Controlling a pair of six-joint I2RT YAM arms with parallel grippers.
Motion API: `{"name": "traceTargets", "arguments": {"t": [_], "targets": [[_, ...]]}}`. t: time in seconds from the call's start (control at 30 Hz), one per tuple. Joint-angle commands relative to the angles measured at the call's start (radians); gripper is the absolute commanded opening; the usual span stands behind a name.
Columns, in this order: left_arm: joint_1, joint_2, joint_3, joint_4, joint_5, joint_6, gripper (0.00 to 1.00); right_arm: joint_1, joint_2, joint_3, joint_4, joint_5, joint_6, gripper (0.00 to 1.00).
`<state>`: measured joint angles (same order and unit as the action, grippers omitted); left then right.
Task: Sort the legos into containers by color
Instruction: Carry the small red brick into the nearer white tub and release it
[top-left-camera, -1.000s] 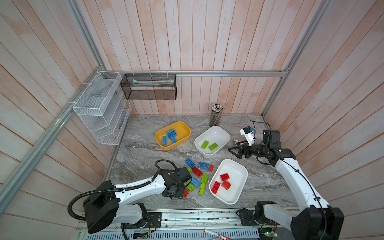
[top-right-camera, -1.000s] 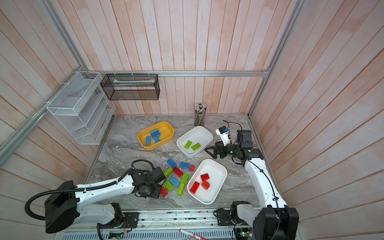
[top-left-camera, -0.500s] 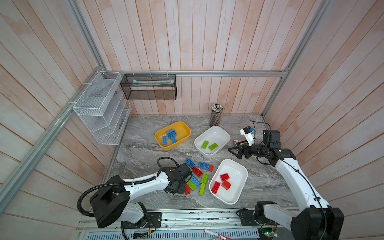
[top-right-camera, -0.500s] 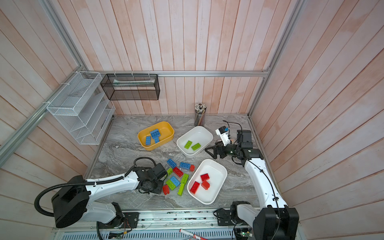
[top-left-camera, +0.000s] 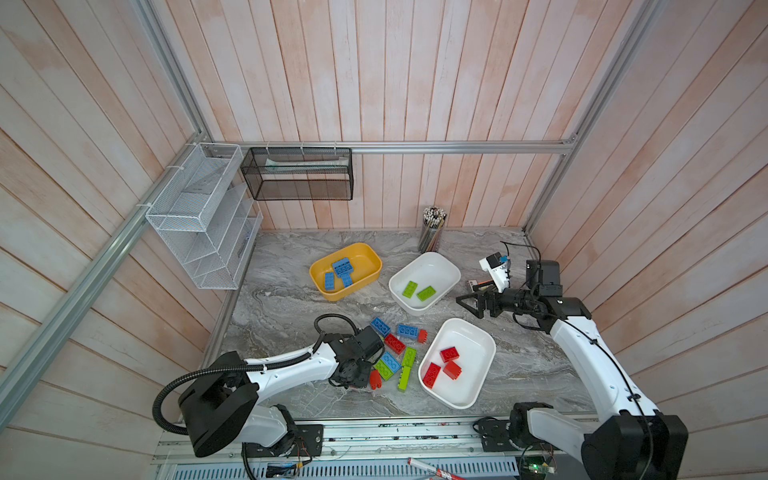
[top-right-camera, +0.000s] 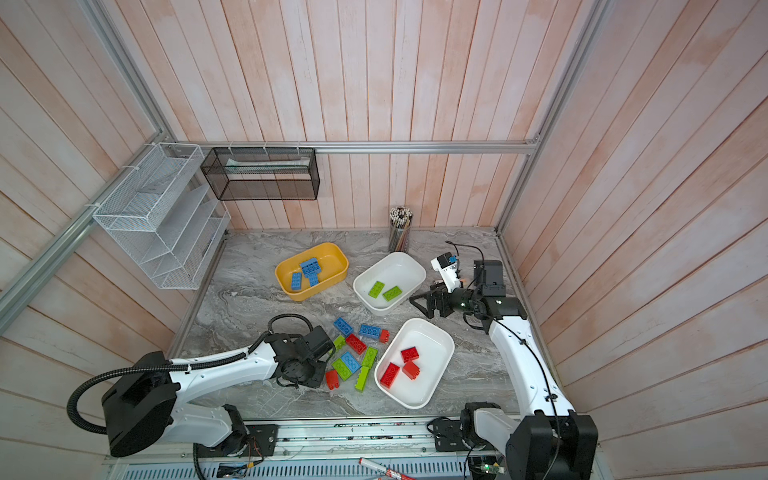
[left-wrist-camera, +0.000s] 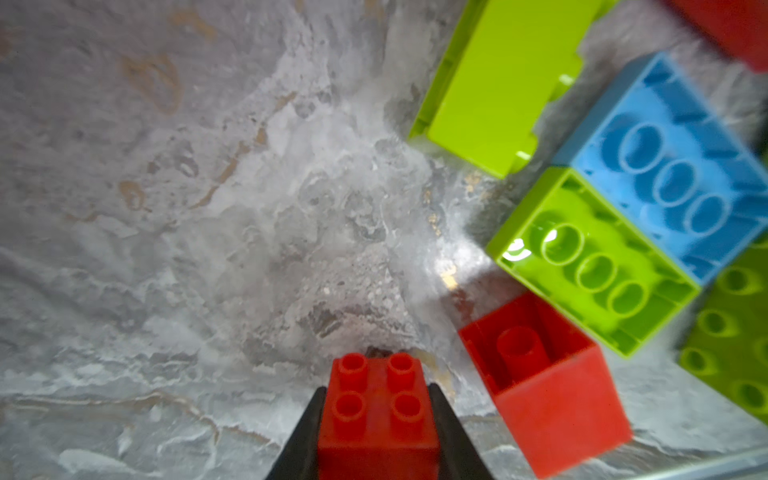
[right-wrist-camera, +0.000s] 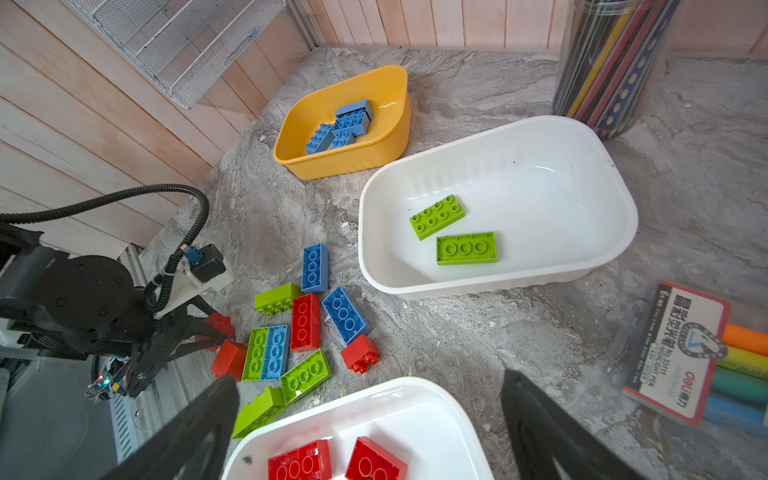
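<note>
My left gripper (left-wrist-camera: 377, 390) is shut on a small red four-stud lego (left-wrist-camera: 376, 415), low over the table at the near-left edge of the loose pile. A second small red lego (left-wrist-camera: 552, 390) lies on its side just beside it. The pile (top-left-camera: 395, 353) holds several blue, green and red legos. The yellow container (top-left-camera: 365, 253) holds four blue legos (top-left-camera: 340, 270). The far white container (top-left-camera: 440, 259) holds two green ones (top-left-camera: 417, 291). The near white container (top-left-camera: 478, 332) holds three red ones (top-left-camera: 449, 361). My right gripper (top-left-camera: 467, 306) hangs open and empty, above the gap between the two white containers.
A clear pencil cup (top-left-camera: 432, 235) stands at the back wall. A pack of coloured markers (right-wrist-camera: 685, 357) lies right of the far white tub. A white wire rack (top-left-camera: 199, 216) and a black mesh rack (top-left-camera: 297, 174) hang on the walls. The left arm's cable (top-left-camera: 332, 320) loops over the table.
The left gripper has moved in at the pile's near-left edge and closed on the small red lego. The right arm has stayed where it was, open.
</note>
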<state>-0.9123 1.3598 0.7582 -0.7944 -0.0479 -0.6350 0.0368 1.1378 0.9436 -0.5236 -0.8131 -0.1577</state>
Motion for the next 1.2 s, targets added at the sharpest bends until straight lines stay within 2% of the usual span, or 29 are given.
{"name": "traceTargets", "arguments": {"t": [0.0, 0.17, 0.3, 0.5, 0.7, 0.87, 0.93, 1.1, 1.17], "targets": [[0.006, -0.055, 0.116, -0.064, 0.001, 0.013, 0.31, 0.003, -0.012, -0.005, 0.006, -0.006, -0.004, 0.98], [-0.001, -0.030, 0.276, -0.016, 0.063, 0.048, 0.31, 0.002, -0.013, 0.004, 0.026, 0.012, 0.010, 0.98], [-0.035, 0.071, 0.389, 0.077, 0.123, 0.087, 0.31, -0.004, -0.011, 0.015, 0.028, 0.043, 0.021, 0.98], [-0.168, 0.273, 0.576, 0.157, 0.179, 0.126, 0.31, -0.017, -0.005, 0.034, 0.022, 0.069, 0.025, 0.98], [-0.255, 0.413, 0.618, 0.210, 0.204, 0.139, 0.31, -0.028, 0.000, 0.038, 0.020, 0.072, 0.025, 0.98], [-0.267, 0.500, 0.643, 0.228, 0.176, 0.153, 0.32, -0.028, -0.001, 0.031, 0.023, 0.066, 0.029, 0.98], [-0.268, 0.505, 0.633, 0.247, 0.185, 0.162, 0.37, -0.029, -0.003, 0.028, 0.020, 0.062, 0.023, 0.98], [-0.267, 0.464, 0.600, 0.274, 0.233, 0.163, 0.62, -0.028, 0.000, 0.025, 0.017, 0.057, 0.019, 0.98], [-0.265, 0.423, 0.588, 0.260, 0.211, 0.165, 0.66, -0.029, -0.002, 0.019, 0.024, 0.048, 0.025, 0.98]]}}
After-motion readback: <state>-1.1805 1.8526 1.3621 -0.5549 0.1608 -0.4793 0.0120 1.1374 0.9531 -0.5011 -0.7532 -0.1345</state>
